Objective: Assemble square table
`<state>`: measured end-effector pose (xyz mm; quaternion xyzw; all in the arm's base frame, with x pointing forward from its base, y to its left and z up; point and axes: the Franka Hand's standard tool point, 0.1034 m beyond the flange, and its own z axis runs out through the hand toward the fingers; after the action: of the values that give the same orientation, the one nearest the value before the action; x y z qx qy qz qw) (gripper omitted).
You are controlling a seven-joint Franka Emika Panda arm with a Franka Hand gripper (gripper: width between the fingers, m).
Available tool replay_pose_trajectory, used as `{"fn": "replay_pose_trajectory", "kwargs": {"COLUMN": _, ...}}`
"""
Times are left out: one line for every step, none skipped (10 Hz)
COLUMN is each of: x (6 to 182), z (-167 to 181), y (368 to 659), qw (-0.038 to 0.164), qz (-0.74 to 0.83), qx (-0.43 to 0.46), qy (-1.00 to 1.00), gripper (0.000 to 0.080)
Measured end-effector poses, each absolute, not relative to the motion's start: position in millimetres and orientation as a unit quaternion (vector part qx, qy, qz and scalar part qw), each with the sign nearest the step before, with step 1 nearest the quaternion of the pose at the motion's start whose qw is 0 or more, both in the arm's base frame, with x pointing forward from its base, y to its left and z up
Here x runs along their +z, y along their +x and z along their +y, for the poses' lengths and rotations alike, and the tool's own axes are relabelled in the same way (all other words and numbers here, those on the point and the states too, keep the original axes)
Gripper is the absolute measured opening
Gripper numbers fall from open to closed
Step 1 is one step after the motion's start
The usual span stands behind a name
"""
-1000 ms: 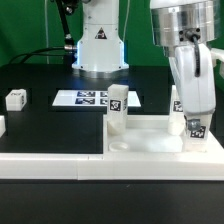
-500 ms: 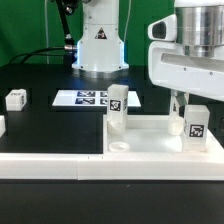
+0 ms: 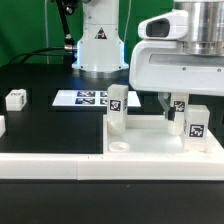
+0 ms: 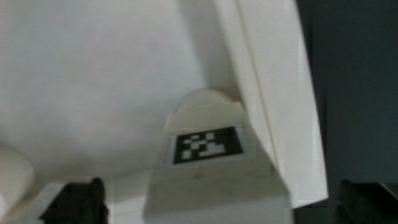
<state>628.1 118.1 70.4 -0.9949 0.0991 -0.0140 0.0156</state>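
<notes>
The white square slab [image 3: 150, 140] lies at the front on the exterior view's right. Three tagged white leg posts stand upright on it, one at its back left corner [image 3: 117, 108] and two at its right corners [image 3: 196, 124]. My gripper [image 3: 171, 112] hangs just above the slab astride the front right post, open and holding nothing. In the wrist view my gripper [image 4: 217, 205] shows two dark fingertips [image 4: 75, 200] set wide apart, with a tagged post [image 4: 210, 145] and the slab [image 4: 107, 80] below them.
A loose white leg post [image 3: 15, 98] lies on the black table at the exterior view's left, with another white part [image 3: 2, 125] at the left edge. The marker board [image 3: 88, 98] lies behind the slab. A long white rail [image 3: 50, 165] runs along the front.
My gripper has let go of the front right post and turned, and still sits over it, open fingers astride it. The post stays upright on the slab.
</notes>
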Motion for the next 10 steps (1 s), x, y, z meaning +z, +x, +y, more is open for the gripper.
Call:
{"fn": "replay_pose_trajectory", "kwargs": {"x": 70.0, "z": 119.0, "y": 627.7, "qw": 0.011, "qz": 0.044, "qx": -0.015, "qy": -0.999, "gripper": 0.0649}}
{"fn": "replay_pose_trajectory", "kwargs": {"x": 70.0, "z": 118.6, "y": 627.8, "qw": 0.011, "qz": 0.049, "qx": -0.015, "qy": -0.999, "gripper": 0.0649}}
{"fn": "replay_pose_trajectory", "kwargs": {"x": 69.9, "z": 118.5, "y": 627.8, "qw": 0.011, "qz": 0.055, "qx": -0.015, "qy": -0.998, "gripper": 0.0628}}
{"fn": "replay_pose_trajectory", "kwargs": {"x": 69.8, "z": 118.4, "y": 627.8, "qw": 0.011, "qz": 0.056, "qx": -0.015, "qy": -0.998, "gripper": 0.0500}}
{"fn": "replay_pose_trajectory", "kwargs": {"x": 69.7, "z": 118.5, "y": 627.7, "qw": 0.012, "qz": 0.078, "qx": -0.014, "qy": -0.997, "gripper": 0.0500}}
{"fn": "replay_pose_trajectory", "kwargs": {"x": 69.6, "z": 118.7, "y": 627.6, "qw": 0.012, "qz": 0.116, "qx": -0.014, "qy": -0.993, "gripper": 0.0333}}
{"fn": "replay_pose_trajectory", "kwargs": {"x": 69.5, "z": 118.7, "y": 627.6, "qw": 0.013, "qz": 0.147, "qx": -0.013, "qy": -0.989, "gripper": 0.0333}}
{"fn": "replay_pose_trajectory", "kwargs": {"x": 69.5, "z": 118.9, "y": 627.6, "qw": 0.014, "qz": 0.181, "qx": -0.013, "qy": -0.983, "gripper": 0.0288}}
{"fn": "replay_pose_trajectory", "kwargs": {"x": 70.1, "z": 119.6, "y": 627.6, "qw": 0.014, "qz": 0.241, "qx": -0.012, "qy": -0.970, "gripper": 0.0288}}
{"fn": "replay_pose_trajectory", "kwargs": {"x": 71.3, "z": 120.2, "y": 625.8, "qw": 0.009, "qz": 0.344, "qx": -0.006, "qy": -0.939, "gripper": 0.0288}}
